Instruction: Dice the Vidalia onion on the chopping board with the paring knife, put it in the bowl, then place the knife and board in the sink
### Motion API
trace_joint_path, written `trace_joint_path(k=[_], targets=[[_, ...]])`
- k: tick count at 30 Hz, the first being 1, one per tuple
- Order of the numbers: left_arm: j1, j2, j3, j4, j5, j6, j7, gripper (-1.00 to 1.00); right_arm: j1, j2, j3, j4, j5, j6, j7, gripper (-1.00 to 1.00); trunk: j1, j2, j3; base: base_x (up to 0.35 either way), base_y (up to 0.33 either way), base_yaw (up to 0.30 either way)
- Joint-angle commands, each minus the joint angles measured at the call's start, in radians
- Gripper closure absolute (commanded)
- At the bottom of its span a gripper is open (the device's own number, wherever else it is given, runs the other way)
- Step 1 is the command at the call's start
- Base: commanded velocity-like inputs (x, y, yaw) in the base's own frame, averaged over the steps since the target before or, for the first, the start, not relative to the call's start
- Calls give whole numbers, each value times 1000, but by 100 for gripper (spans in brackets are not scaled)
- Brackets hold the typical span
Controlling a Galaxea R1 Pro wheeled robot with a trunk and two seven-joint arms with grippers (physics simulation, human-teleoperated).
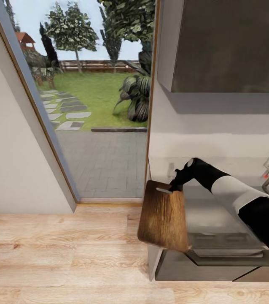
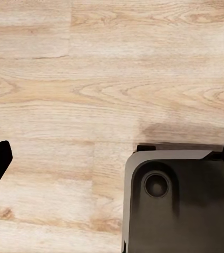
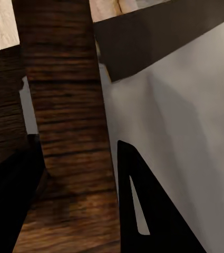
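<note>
Dark wood grain crowds the right wrist view, where the right tool (image 3: 80,174) is clamped on the chopping board (image 1: 164,219) at its handle end. From the head view the board hangs from the right gripper, its long axis running from handle slot toward the floor (image 1: 58,253), far end nearest the camera. I judge the final step is in hand: carrying the board to the sink. Left tool (image 2: 112,163) fingers are spread, empty.
</note>
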Motion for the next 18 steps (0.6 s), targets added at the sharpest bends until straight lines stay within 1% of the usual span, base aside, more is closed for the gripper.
trace_joint_path(k=[1,3,5,10,14,18], targets=[[0,0,1,-2,-1,-1,2,-100,0,0,-13,-3,4,11,5,100,1,-2,-2,0,0,0],[0,0,1,-2,-1,-1,2,-100,0,0,-28,-3,4,15,5,100,1,-2,-2,0,0,0],[0,0,1,-2,-1,-1,2,-100,0,0,-34,-3,4,20,5,100,1,-2,-2,0,0,0],[0,0,1,-2,-1,-1,2,-100,0,-3,-40,-3,4,54,5,100,1,-2,-2,0,0,0],[0,0,1,-2,-1,-1,2,-100,0,-3,-42,-3,4,62,4,100,1,-2,-2,0,0,0],[0,0,1,-2,-1,-1,2,-100,0,-4,-44,-3,3,105,4,100,1,-2,-2,0,0,0]])
